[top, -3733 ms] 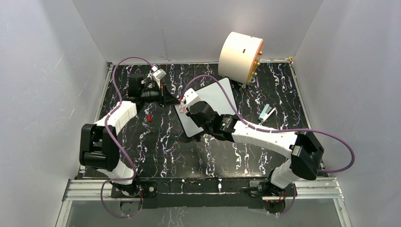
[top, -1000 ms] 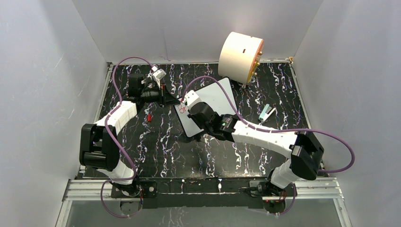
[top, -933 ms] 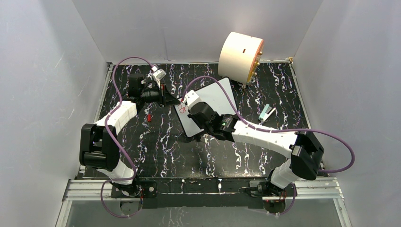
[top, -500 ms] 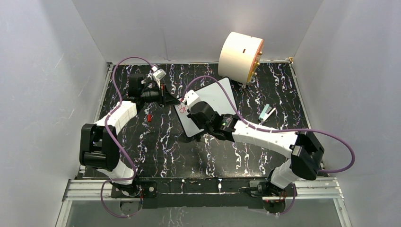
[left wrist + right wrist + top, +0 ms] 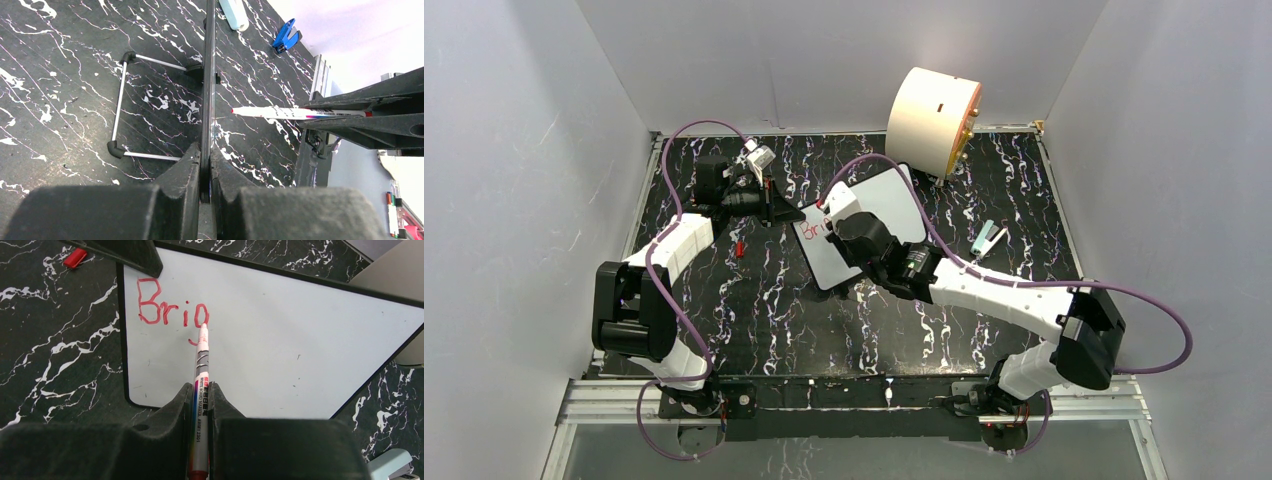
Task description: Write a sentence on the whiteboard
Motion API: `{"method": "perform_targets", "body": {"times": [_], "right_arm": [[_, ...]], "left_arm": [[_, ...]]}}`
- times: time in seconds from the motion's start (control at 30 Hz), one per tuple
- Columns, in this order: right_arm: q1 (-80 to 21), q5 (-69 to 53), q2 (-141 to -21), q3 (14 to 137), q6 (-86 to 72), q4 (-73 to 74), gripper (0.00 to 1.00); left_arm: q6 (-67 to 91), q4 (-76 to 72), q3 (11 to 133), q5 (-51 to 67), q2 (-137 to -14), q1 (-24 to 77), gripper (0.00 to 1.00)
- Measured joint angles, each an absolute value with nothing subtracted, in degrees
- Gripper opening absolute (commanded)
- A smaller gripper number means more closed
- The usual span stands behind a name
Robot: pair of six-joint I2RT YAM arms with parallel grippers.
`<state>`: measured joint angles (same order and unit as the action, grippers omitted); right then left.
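Grasping a marker (image 5: 202, 355) between its clenched jaws, the right end effector (image 5: 201, 387) is holding the tip against the whiteboard (image 5: 280, 350) directly ahead of it, at the last of the red letters (image 5: 172, 310) "Brig". The left end effector (image 5: 205, 155) is clamping the whiteboard's edge over the table (image 5: 774, 320).

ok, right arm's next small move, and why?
Probably lift the marker off the g and step it along the line for the next letter: the sentence reads only "Brig", the whiteboard is blank beyond, and the left gripper clamps its edge.
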<state>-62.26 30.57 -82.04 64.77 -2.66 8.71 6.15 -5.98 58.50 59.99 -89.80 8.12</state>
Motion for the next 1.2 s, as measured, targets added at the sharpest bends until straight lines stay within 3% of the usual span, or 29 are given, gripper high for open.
{"method": "perform_targets", "body": {"times": [1.2], "right_arm": [[-60.05, 31.4, -84.88, 66.41, 1.76, 2.39, 0.0]], "left_arm": [[6.0, -5.96, 58.5, 59.99, -89.8, 8.12, 0.0]]}}
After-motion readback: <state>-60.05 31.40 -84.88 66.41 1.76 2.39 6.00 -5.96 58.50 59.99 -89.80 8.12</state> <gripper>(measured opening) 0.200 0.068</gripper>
